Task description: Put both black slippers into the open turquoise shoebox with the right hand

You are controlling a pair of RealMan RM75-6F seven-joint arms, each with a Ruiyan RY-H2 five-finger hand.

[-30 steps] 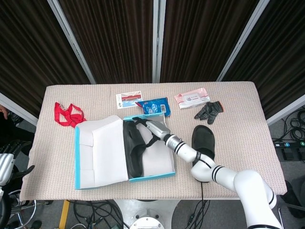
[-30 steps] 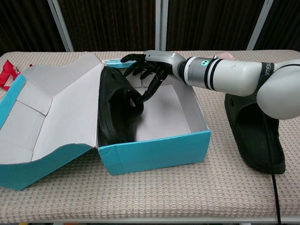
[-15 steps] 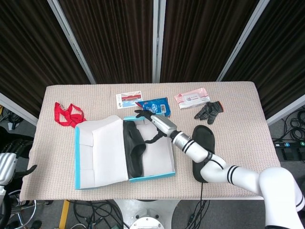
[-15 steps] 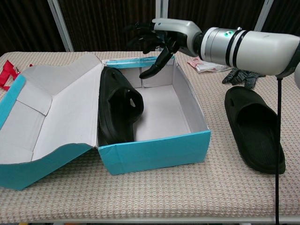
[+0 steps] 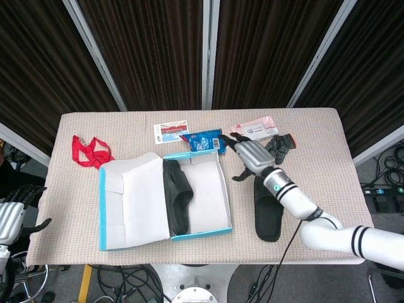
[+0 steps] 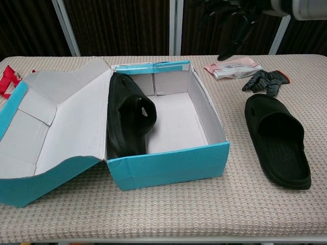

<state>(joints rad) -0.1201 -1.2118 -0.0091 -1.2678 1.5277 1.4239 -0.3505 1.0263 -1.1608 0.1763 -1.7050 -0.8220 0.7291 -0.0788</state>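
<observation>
Head view looks down on a desk [image 5: 328,136] covered in beige woven cloth, with the open turquoise shoebox [image 5: 197,235] near its front edge and the box lid [image 5: 129,205] folded out to the left. One black slipper [image 5: 176,196] stands on its side inside the box, leaning against the left wall where the lid hinges; the chest view shows the same slipper [image 6: 129,120] upright on its edge with the sole toward the lid. The second black slipper [image 5: 268,211] lies flat on the desk just right of the box, sole down, apart from the box wall. The right robot hand [image 5: 247,158] hovers above the desk between the box's far right corner and the second slipper's far end, fingers spread and holding nothing; in the chest view it [image 6: 232,20] appears only as a dark blurred shape at the top edge. The left robot hand [image 5: 16,211] sits off the desk at the far left of the head view, partly cut off, and it is open and holding nothing. Along the far side of the desk lie a red strap [image 5: 89,151], a small card [image 5: 171,132], a blue packet [image 5: 203,140], a pink packet [image 5: 254,130] and a dark glove [image 5: 278,146].
</observation>
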